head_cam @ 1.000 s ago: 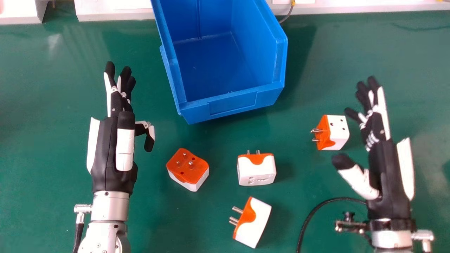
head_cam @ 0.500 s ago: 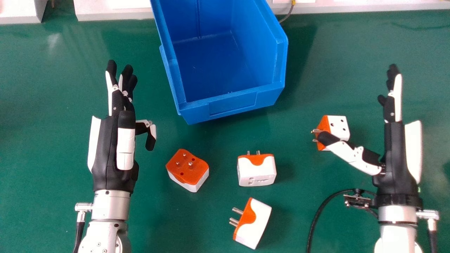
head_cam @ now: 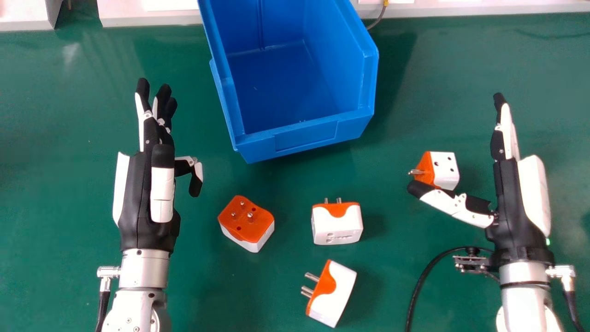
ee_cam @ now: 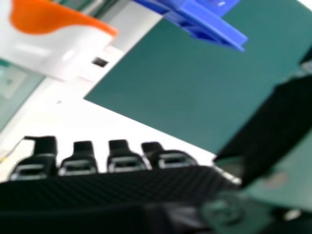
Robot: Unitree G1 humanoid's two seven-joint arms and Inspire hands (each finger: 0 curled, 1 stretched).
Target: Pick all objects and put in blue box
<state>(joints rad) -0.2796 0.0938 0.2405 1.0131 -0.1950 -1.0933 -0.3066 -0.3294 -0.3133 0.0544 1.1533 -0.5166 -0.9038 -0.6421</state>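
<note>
- Left hand (head_cam: 147, 189): left part of the frame, head view. State: released, fingers extended towards the top edge; holds nothing.
- Right hand (head_cam: 511, 203): right part of the frame. State: released, fingers extended towards the top edge, thumb pointing towards the frame centre; holds nothing.
- Right adapter (head_cam: 445, 167): right of centre, white and orange, pins directed to the left of the frame. The right hand's thumb overlaps its lower edge in the head view; contact cannot be determined.
- Left adapter (head_cam: 249, 223): left of centre, orange pin face up, apart from the left hand.
- Centre adapter (head_cam: 339, 228): just below the middle of the frame, pins directed towards the top edge.
- Lower adapter (head_cam: 335, 295): lower centre of the frame, pins directed to the left.
- Blue box (head_cam: 304, 136): top centre of the frame, open side up. All four adapters lie outside it, on the green work surface (head_cam: 60, 184).
- Black cable (head_cam: 417, 283): lower right, curving from the bottom edge to the right hand's wrist.
</note>
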